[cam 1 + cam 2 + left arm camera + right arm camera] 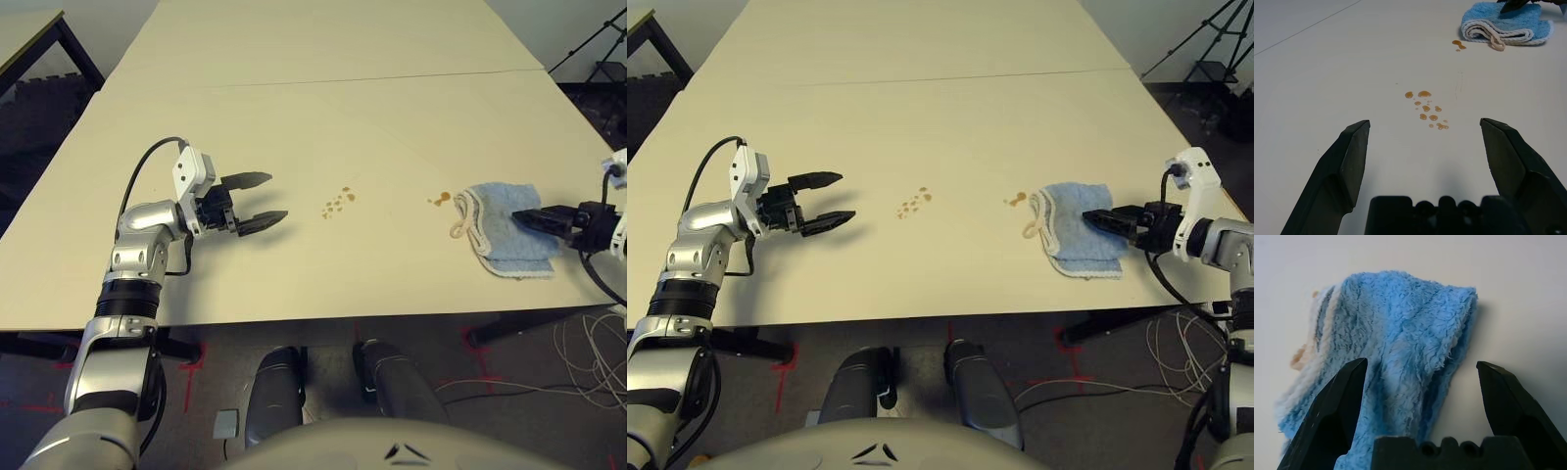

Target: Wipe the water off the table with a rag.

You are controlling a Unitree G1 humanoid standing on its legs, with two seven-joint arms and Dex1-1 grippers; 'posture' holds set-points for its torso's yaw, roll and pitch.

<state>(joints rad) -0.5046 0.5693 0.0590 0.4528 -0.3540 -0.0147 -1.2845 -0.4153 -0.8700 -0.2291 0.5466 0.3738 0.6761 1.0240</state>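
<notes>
My right claw (1422, 364) stands wide apart by the folded rag (1400, 328), seemingly ungripped. Amber water (1425, 108) spots the table (1371, 63); all the wiping remains.

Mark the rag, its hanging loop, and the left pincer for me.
Rag (1400, 328): right wrist view, upper blue fold.
Loop (1497, 42): left wrist view, its lower bend.
Left pincer (266, 200): left eye view, between its open fingertips.

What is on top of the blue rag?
The robot's right gripper is right over the rag, with its fingers open. No other thing is on top. The part of the rag behind the gripper is covered, so I can't see that bit.
</notes>
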